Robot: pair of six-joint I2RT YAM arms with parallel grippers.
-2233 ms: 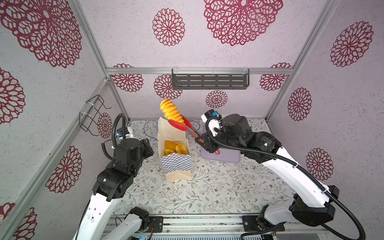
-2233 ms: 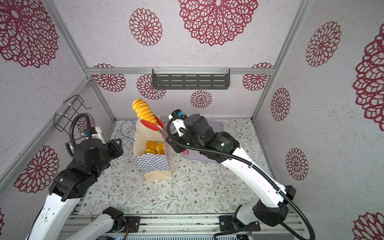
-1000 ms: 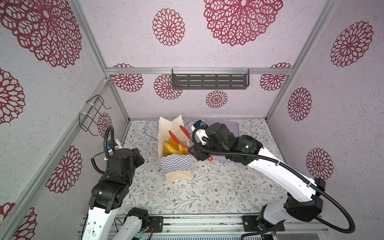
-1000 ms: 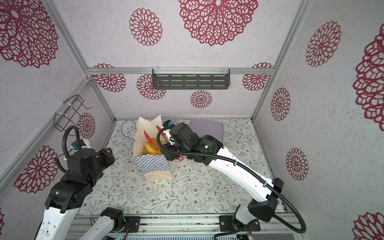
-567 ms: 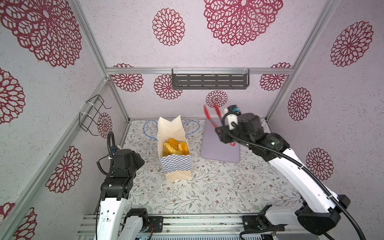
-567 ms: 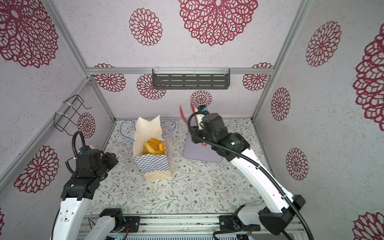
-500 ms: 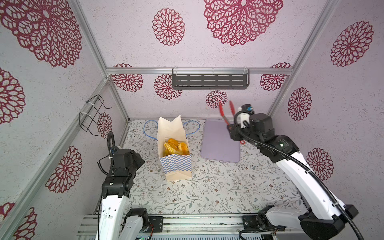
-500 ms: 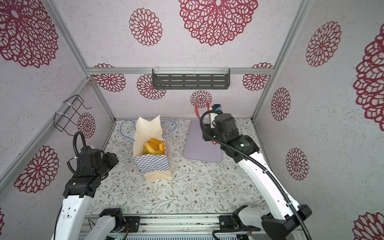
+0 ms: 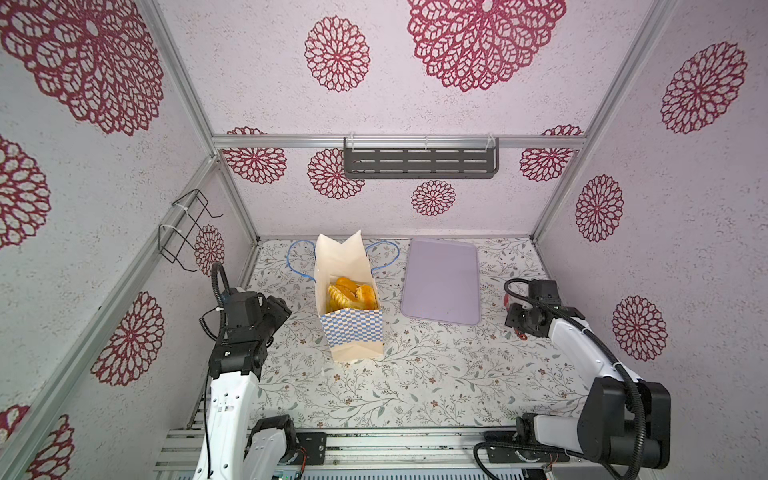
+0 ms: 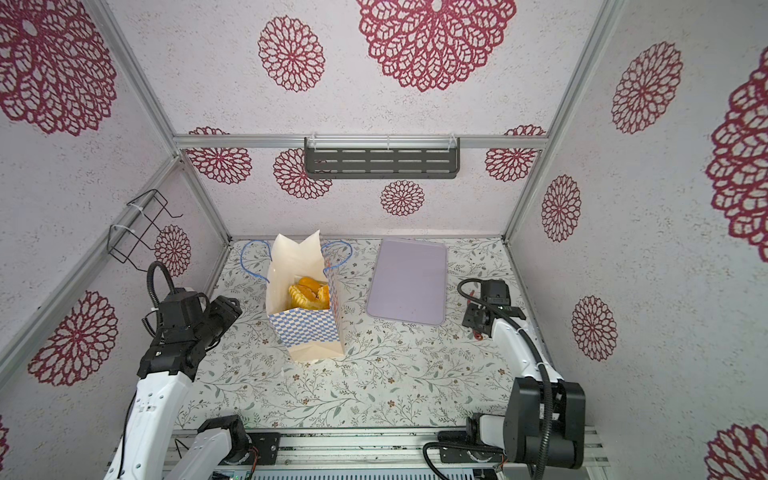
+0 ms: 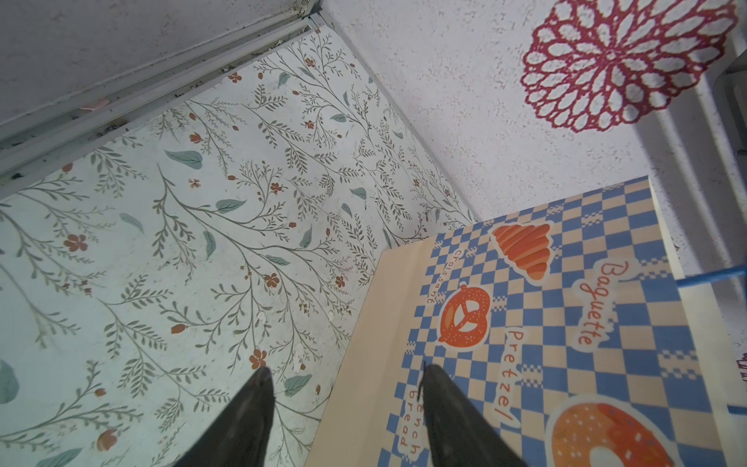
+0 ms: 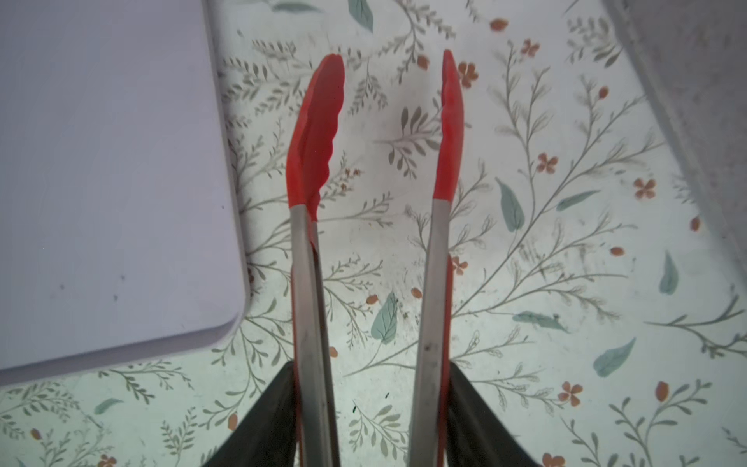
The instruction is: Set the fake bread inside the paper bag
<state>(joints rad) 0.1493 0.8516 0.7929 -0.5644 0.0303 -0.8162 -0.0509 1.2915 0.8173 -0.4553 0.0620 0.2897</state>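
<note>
**Found the bread in the bag, tongs off to the right**

Spotted the paper bag (image 9: 351,332) standing upright on the table (image 9: 415,374), a bit left of centre, mouth open. Saw the fake bread (image 9: 351,293) piled inside it, glossy golden-orange and yellow pieces. Couldn't count them, too jumbled together.

Noticed a flat lilac tray (image 9: 440,282) lying to the right of the bag, apart from it and reaching a little farther back.

Found the left gripper (image 9: 278,309) held well above the table on the left of the bag, near it, with a strip of table showing between them in both top views. Caught its fingers (image 11: 250,416) spread apart in the left wrist view, gripping nothing, pointed at the bag's checkered side.

Found the right gripper (image 9: 517,318) over on the right, just past the tray's near right corner. Saw it clamped on the metal arms of the tongs (image 12: 311,242) in the right wrist view. Noted the red tong tips standing apart with nothing between them, over the table right beside the tray's corner.
</note>
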